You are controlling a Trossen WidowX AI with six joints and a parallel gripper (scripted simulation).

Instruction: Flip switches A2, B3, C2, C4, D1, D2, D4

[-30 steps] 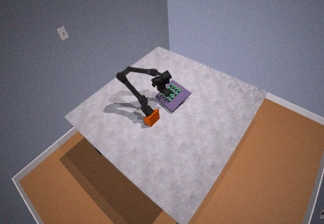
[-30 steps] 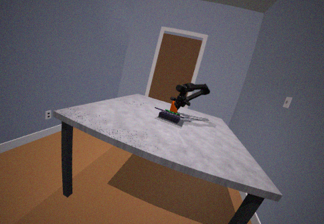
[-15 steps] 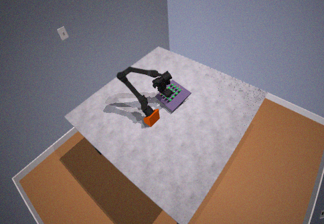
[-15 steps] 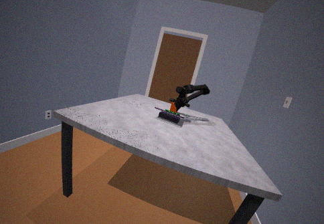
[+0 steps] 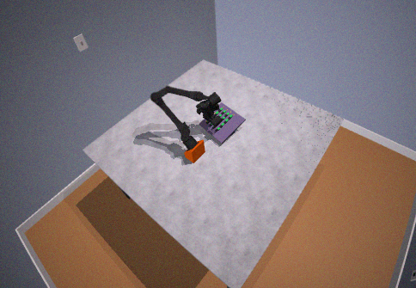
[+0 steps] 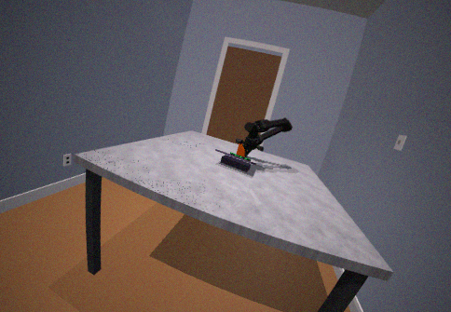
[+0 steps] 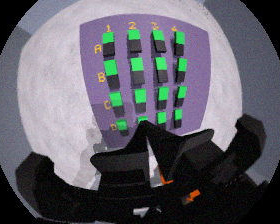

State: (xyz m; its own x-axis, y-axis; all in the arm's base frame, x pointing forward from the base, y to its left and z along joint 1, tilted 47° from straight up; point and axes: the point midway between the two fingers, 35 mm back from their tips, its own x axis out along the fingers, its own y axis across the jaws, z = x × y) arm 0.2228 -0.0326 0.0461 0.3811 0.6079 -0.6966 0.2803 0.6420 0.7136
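The purple switch panel (image 5: 234, 126) (image 6: 236, 163) (image 7: 92, 40) lies on the table, with four rows of rocker switches, each part green and part dark. In the wrist view A2 (image 7: 134, 36), B3 (image 7: 161, 64), C2 (image 7: 140, 96), C4 (image 7: 181, 93), D1 (image 7: 121, 125) and D4 (image 7: 178, 115) show. Which ends are raised is hard to tell. My gripper (image 7: 143, 123) is shut and empty. Its tips are over the near edge of the panel at D2 (image 7: 142, 119), hiding most of that switch. Whether they touch it cannot be told.
The grey table (image 5: 258, 181) (image 6: 280, 206) carries the panel and the arm. The arm's orange base (image 5: 195, 152) stands close to the panel's near side. Switches of other columns stand close around the fingertips, with D3 (image 7: 161, 118) just to the right.
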